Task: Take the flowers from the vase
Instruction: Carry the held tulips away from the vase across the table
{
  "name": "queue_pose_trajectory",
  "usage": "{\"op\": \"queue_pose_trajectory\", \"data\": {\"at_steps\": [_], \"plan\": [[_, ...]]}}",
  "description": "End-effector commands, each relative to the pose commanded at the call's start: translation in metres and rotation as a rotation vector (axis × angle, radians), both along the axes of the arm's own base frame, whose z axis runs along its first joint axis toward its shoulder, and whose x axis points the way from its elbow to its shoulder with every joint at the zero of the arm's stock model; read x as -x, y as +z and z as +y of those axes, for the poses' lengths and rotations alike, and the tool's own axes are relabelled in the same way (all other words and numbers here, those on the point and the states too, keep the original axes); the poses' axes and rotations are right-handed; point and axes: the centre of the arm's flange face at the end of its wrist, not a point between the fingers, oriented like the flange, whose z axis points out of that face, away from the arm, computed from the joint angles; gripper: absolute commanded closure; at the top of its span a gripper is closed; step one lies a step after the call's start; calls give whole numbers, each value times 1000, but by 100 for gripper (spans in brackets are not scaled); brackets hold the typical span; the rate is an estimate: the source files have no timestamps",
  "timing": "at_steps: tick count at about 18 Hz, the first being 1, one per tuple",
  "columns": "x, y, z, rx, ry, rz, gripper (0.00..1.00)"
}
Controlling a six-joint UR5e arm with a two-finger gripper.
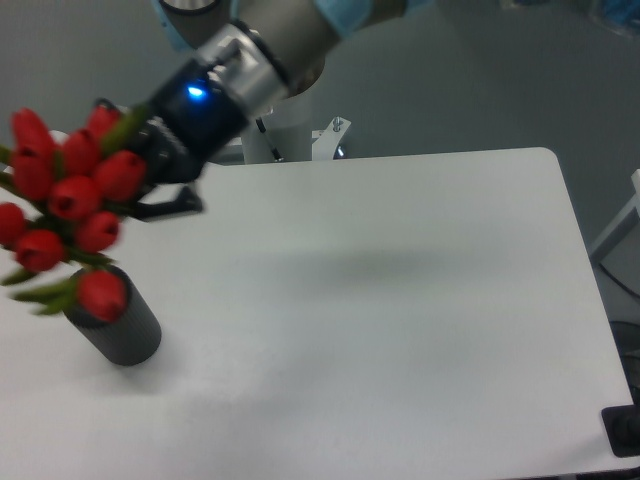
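Observation:
The flowers [75,195], a bunch of red tulip buds with green leaves, are blurred at the far left and hang tilted above the vase. Green stems [45,292] stick out to the lower left, outside the vase mouth. The vase [125,335] is a dark grey cylinder standing upright on the table at the front left, and the lowest bud overlaps its mouth. My gripper [138,185] reaches in from the upper right and closes on the right side of the bunch. One dark finger [170,207] shows to the right of the buds, and the other is hidden behind them.
The white table [380,300] stretches to the right, with its right edge at about [590,300]. The arm's white base mount [300,140] stands at the table's back edge. A dark object [625,432] sits at the lower right corner.

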Motion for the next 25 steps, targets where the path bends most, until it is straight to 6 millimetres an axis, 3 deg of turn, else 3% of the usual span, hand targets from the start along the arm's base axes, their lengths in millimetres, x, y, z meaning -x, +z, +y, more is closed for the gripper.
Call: {"op": "queue_pose_trajectory", "data": {"at_steps": [5, 13, 16, 25], "plan": [[84, -31, -22, -17, 66, 75, 77], [154, -67, -56, -19, 123, 154, 77], [168, -72, -63, -19, 135, 174, 77], [170, -83, -65, -3, 126, 229, 78]]}}
